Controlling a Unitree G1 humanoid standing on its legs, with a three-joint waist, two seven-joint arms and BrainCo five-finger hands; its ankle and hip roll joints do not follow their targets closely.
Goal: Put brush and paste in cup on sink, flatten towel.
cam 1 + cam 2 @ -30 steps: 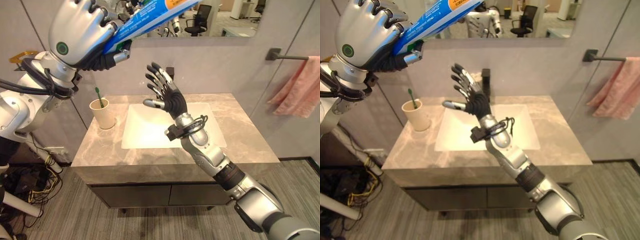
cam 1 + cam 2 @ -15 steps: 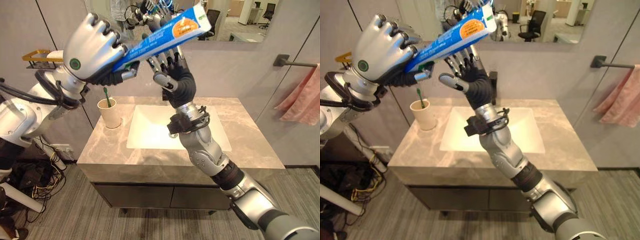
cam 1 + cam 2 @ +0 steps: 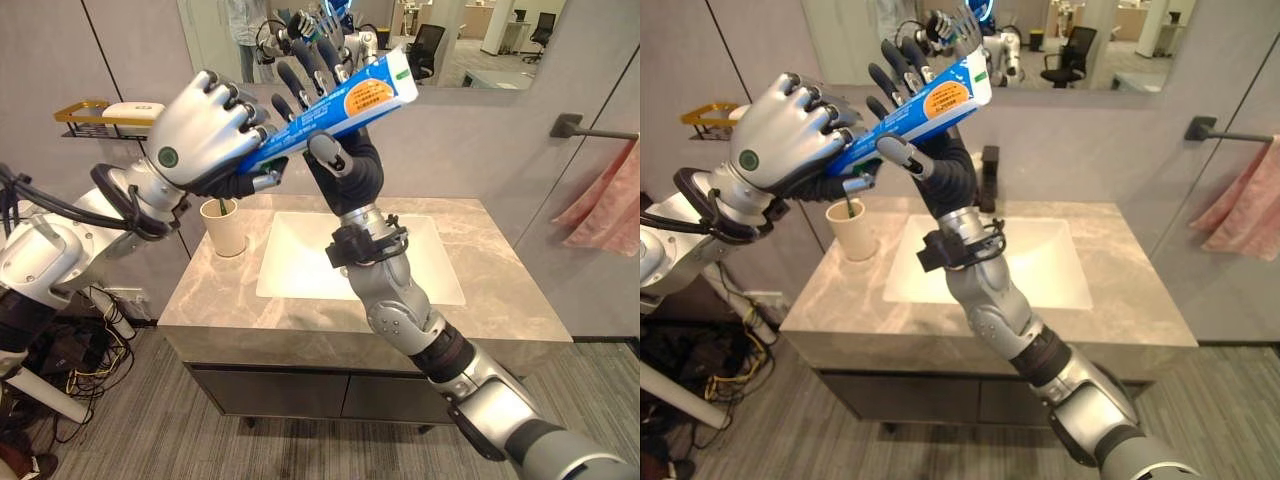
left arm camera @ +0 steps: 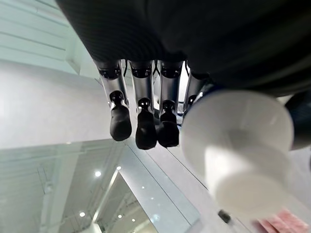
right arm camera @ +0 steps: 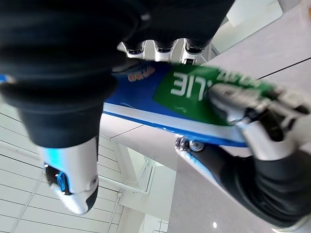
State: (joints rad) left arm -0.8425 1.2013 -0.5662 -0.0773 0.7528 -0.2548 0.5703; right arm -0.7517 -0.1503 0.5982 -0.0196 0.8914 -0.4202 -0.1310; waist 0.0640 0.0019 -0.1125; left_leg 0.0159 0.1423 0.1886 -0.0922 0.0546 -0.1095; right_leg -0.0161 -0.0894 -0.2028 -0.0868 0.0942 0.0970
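Marble vanity top point(image 3: 480, 320) low centre, sink point(image 3: 300, 262) inset. Left hand point(image 3: 205, 135) upper left, curled round toothpaste tube point(image 3: 345, 100); long axis rises up-right, cap low-left. Right hand point(image 3: 345, 165) raised behind the tube, fingers spread. Cup point(image 3: 225, 225) with toothbrush point(image 3: 847, 208) left of sink. Pink towel point(image 3: 610, 205) far right.

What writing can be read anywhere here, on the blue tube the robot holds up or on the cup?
Toothpaste tube: dark print on an orange patch, too small to read.
Same tube, right wrist view: big white letters on green, upside down, partly hidden by the left robot hand; no whole word reads.
Cup: no print visible.
Left robot hand: a round green mark, no text.
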